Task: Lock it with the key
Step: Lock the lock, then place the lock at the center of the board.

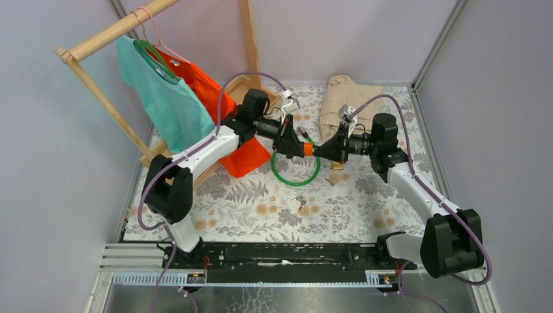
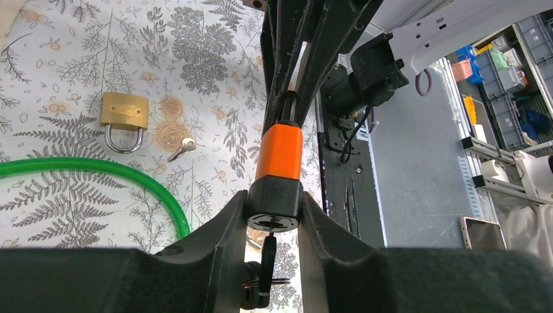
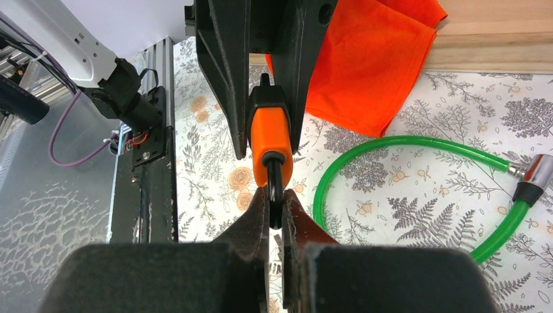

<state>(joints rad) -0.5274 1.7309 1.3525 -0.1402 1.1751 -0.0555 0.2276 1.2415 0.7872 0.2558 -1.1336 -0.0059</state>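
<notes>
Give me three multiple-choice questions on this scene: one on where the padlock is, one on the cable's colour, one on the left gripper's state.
1. Where is the padlock?
A. On the rack
B. On the table, beside the cable
C. In the right gripper

2. What colour is the cable?
A. Green
B. Blue
C. White

3. What is the left gripper doing?
A. Open and empty
B. Shut on the padlock
C. Shut on the lock

Answers:
1 B: the left wrist view shows it lying on the patterned table, close to the cable's curve.
2 A: the cable shows bright green in all three views.
3 C: its fingers press on both sides of the lock's black end.
</notes>
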